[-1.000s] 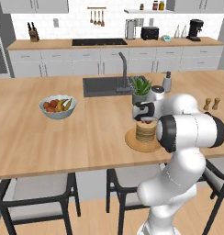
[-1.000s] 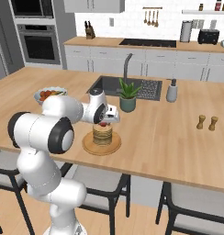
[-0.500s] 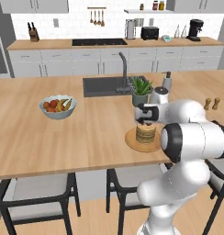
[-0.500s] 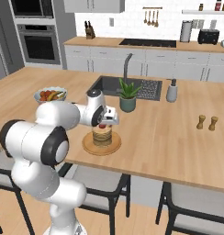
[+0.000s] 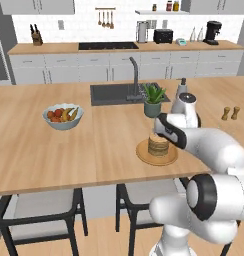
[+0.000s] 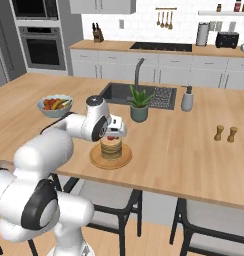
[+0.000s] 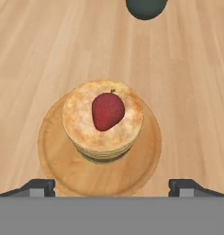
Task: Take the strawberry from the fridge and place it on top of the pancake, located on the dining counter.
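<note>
The strawberry [image 7: 108, 110] lies on top of the pancake [image 7: 81, 124], a short tan stack on a round tan plate [image 7: 54, 156]. My gripper [image 7: 112, 186] hangs just above it, open, with its fingertips [image 7: 38, 186] spread wide to either side and touching nothing. From the right base camera the strawberry [image 6: 111, 138] shows as a red dot on the pancake [image 6: 112, 149], right under the gripper [image 6: 115, 131]. In the left base view the hand [image 5: 164, 129] is just above and to the right of the pancake [image 5: 158, 146]. All of this sits on the dining counter [image 5: 54, 155].
A potted plant [image 6: 139, 106] stands just behind the plate, with the dark sink [image 6: 119, 92] and faucet [image 6: 138, 72] beyond it. A white fruit bowl [image 6: 54, 106] sits to the left; a soap dispenser [image 6: 187, 99] and two small shakers [image 6: 225, 133] to the right. Stools [image 5: 41, 212] line the near edge.
The hand has come down and slightly left over the stack. The strawberry rests on the pancake, free of the fingers.
</note>
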Available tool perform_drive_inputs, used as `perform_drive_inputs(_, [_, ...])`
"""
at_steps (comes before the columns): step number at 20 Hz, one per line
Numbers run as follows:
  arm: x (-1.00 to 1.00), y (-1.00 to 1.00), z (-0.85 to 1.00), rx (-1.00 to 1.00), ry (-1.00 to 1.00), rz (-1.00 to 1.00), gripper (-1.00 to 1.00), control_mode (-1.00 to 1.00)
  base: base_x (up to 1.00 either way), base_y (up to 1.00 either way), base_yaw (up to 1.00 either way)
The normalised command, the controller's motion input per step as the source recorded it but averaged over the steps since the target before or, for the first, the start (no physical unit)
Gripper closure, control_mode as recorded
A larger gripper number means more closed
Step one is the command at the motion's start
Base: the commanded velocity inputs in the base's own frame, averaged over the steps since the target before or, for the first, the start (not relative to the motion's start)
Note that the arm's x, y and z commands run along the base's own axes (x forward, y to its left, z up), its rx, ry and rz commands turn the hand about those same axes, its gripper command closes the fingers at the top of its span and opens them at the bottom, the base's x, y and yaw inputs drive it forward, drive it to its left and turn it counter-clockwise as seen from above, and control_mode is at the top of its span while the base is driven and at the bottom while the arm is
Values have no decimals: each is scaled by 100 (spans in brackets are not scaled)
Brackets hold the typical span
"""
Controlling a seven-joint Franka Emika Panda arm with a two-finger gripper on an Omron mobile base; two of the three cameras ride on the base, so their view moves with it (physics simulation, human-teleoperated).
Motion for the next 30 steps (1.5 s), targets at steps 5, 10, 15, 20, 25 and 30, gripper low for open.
perform_drive_inputs(5, [-71,0,55,0,-1,0,-100,-100,0,0,0])
perform_drive_inputs(10, [-29,0,96,0,-4,0,-100,-100,0,0,0])
perform_drive_inputs(15, [-37,0,78,0,-7,0,-100,-100,0,0,0])
perform_drive_inputs(20, [-63,0,23,3,-11,0,-100,-100,0,0,0])
perform_drive_inputs(25, [-47,0,16,5,-2,0,-100,-100,0,0,0])
perform_drive_inputs(30, [-50,2,35,7,6,0,-100,-100,0,0,0])
